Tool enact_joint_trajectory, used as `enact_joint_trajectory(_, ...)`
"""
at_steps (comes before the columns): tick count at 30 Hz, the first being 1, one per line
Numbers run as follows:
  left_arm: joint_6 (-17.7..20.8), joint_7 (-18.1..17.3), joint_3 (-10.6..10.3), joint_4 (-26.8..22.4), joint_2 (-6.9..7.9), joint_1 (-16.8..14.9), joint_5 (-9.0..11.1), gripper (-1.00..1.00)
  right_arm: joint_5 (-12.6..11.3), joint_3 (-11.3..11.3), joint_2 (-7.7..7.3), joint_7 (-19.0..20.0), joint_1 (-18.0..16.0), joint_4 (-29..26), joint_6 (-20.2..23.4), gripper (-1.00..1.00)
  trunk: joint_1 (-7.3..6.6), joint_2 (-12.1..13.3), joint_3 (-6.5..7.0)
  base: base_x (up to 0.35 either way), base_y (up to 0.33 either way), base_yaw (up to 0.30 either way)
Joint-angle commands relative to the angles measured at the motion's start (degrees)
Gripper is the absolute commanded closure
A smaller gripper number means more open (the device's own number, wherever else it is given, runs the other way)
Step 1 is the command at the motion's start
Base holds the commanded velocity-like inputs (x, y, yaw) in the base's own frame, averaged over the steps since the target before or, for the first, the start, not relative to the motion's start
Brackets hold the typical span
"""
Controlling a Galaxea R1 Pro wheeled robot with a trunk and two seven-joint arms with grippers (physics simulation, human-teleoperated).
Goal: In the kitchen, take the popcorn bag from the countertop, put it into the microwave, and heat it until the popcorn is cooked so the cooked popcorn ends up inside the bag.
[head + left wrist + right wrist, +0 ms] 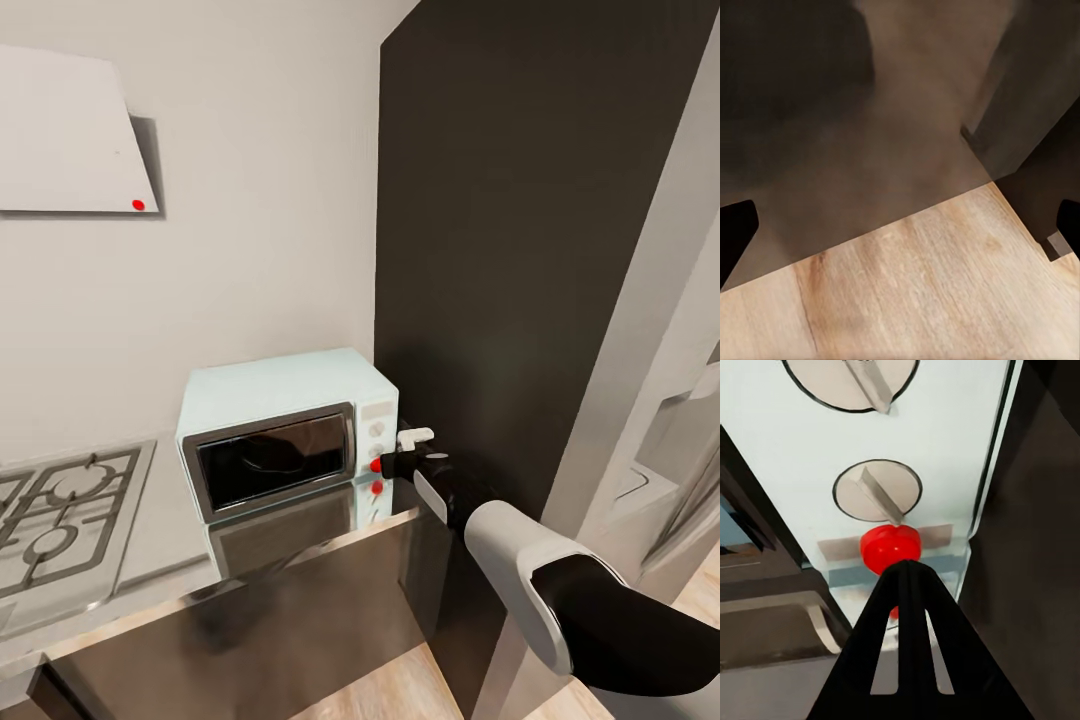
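Note:
The pale mint-blue microwave (285,420) stands on the grey countertop (160,540) with its dark glass door closed. My right gripper (385,465) is shut, and its joined tips (906,574) touch the red button (891,546) below the two white knobs (877,491) on the panel. The button (376,465) also shows in the head view, mirrored in the glossy counter. My left gripper (900,232) hangs open over the wooden floor, one dark finger (733,236) at each side of its wrist view. The popcorn bag and the popcorn are out of view.
A tall dark cabinet (520,250) rises directly right of the microwave, close to my right arm. A gas hob (55,520) lies on the counter to the left. A white hood (70,135) hangs on the wall above. Wooden floor (400,690) runs in front of the charcoal cabinet fronts.

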Motion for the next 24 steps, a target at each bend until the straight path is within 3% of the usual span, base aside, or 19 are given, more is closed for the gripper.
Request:
enact_joint_trajectory(1, -0.10, -0.05, 0.02, -0.05, -0.01, 0.01, 0.11, -1.00, -0.59, 0.27, 0.00, -0.05, -0.05, -0.04, 0.27, 1.00, 0.02, -0.08, -0.08, 0.000, 0.147, 0.000)
enact_joint_trajectory(6, -0.10, -0.05, 0.02, -0.05, -0.01, 0.02, 0.07, -1.00, -0.60, 0.27, 0.00, -0.02, -0.05, -0.04, 0.28, 1.00, 0.02, -0.08, -0.08, 0.000, 0.132, 0.000)
enact_joint_trajectory(24, -0.10, -0.05, 0.01, -0.05, -0.01, 0.00, 0.12, -1.00, -0.57, 0.27, 0.00, 0.12, 0.12, 0.13, 0.28, 1.00, 0.02, -0.08, -0.08, 0.054, 0.002, 0.000)
